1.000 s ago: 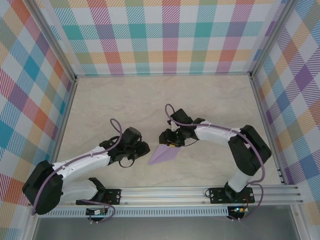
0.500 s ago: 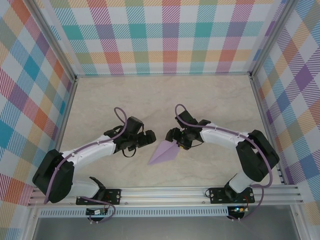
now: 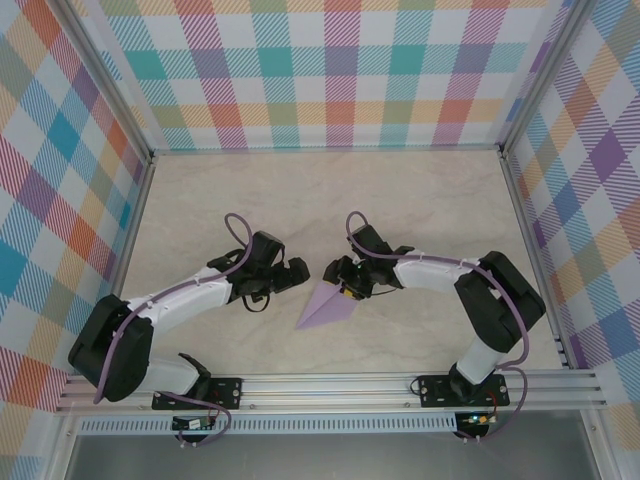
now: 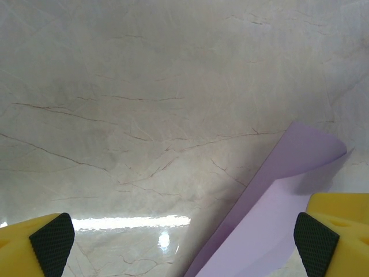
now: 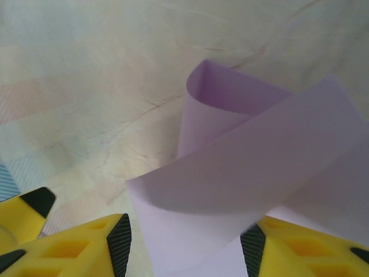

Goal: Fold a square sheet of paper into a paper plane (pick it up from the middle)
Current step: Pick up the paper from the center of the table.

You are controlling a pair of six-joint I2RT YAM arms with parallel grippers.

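The lilac sheet of paper [image 3: 325, 310] lies mid-table, creased into a pointed wedge like a paper plane, tip toward the near left. My left gripper [image 3: 298, 274] sits just left of its wide end, open wide. In the left wrist view the paper [image 4: 271, 213] lies folded over with a raised, curled edge by the right finger of the left gripper [image 4: 184, 248]. My right gripper [image 3: 338, 283] stands over the wide end. In the right wrist view a curled flap of the paper [image 5: 248, 167] rises between the fingers of the right gripper [image 5: 187, 245], whose jaws stand apart.
The marble-look table [image 3: 240, 200] is bounded by plaid walls [image 3: 60, 180] on the left, back and right. An aluminium rail [image 3: 400, 385] with the arm bases runs along the near edge. Open tabletop stretches behind both grippers.
The left gripper has opened wide and moved toward the back of the table. The right gripper swung right, then back to the paper's wide end. The paper barely shifted.
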